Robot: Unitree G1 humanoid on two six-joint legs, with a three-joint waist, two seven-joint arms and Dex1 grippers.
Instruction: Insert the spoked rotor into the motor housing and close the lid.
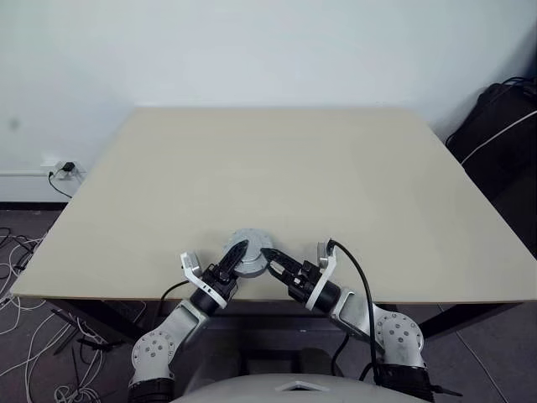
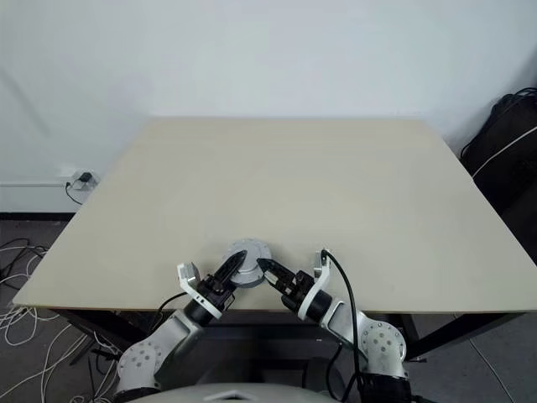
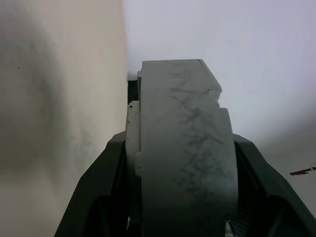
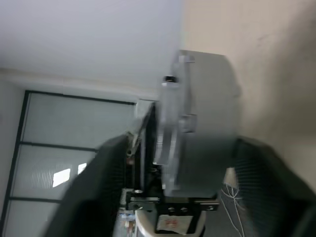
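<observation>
One round silver-grey metal assembly, the closed motor housing with its lid (image 1: pixel 248 252) on top, sits low in the middle of the head-camera frames, at the near edge of the single pale beige bench (image 1: pixel 277 176). Its top face is smooth grey with a raised middle. No separate rotor can be made out.

Two tools meet at it. The left tool (image 1: pixel 234 255), with two black fingers, reaches in from the lower left and grasps the disc: in its wrist camera the grey stacked body (image 3: pixel 182 148) stands edge-on between the two dark fingers (image 3: pixel 106 187), which press both flat faces. The right tool (image 1: pixel 270 257) reaches in from the lower right, its tip at the disc's rim. In its wrist camera the two fingers (image 4: pixel 266 177) stand on either side of the grey body (image 4: pixel 202 133), apparently clear of it, so it looks released, though the blur leaves this uncertain.

One black bag (image 1: pixel 503 126) with a white cable lies at the right edge; several loose cables (image 1: pixel 21 277) lie on the floor at the lower left.
</observation>
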